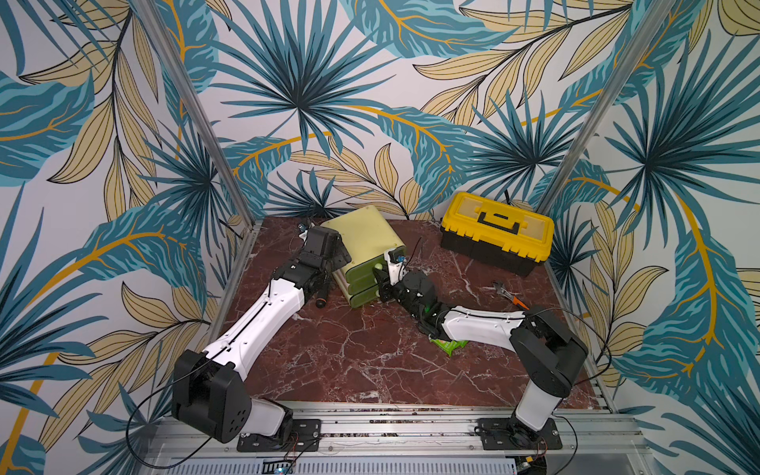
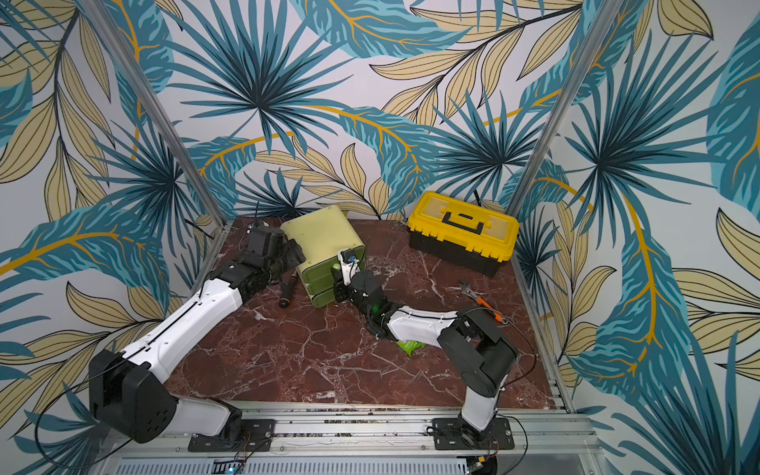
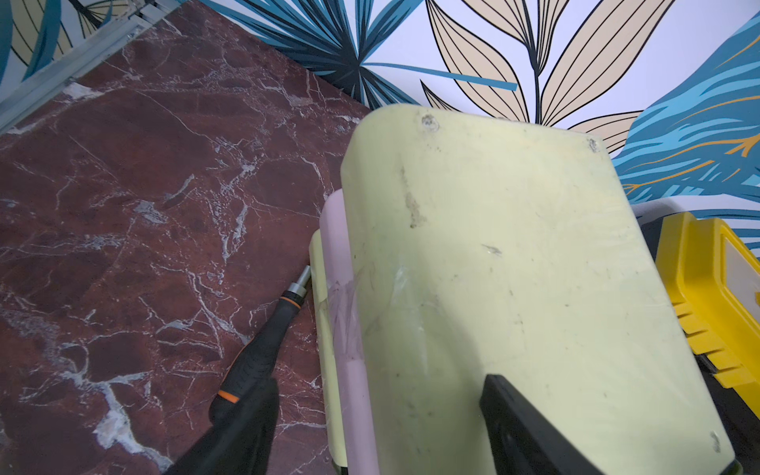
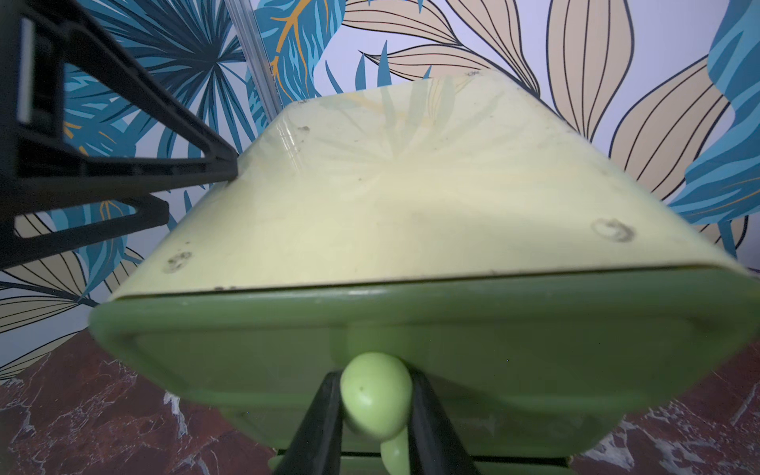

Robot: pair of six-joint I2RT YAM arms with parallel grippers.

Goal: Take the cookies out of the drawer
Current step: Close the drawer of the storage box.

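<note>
Your right jaws are closed narrow on the pale green knob [image 4: 376,397] of the top drawer [image 4: 534,349], one black finger on either side of it, so the grip suits a straight pull toward the near edge. The drawer front sits flush with the drawer unit [image 1: 364,234] (no gap shows in the right wrist view), so I judge the pull has not begun.

Your left jaws stand wide and hold nothing. One finger lies against the unit's cream top by its left edge, and the other hangs down past the left side, over the black screwdriver [image 3: 263,341]. That reads as a brace, set there so the light unit neither slides nor tips when the drawer is drawn.

The unit stands at the far middle of the surface [image 1: 349,362], its front turned toward your right arm. One green cookie packet [image 1: 448,346] lies out on the surface, near and right of the unit, partly under your right forearm. Any others are hidden, presumably inside. The yellow toolbox [image 1: 497,232] at far right and the orange-handled wrench [image 1: 512,298] lie well apart from the pull.
</note>
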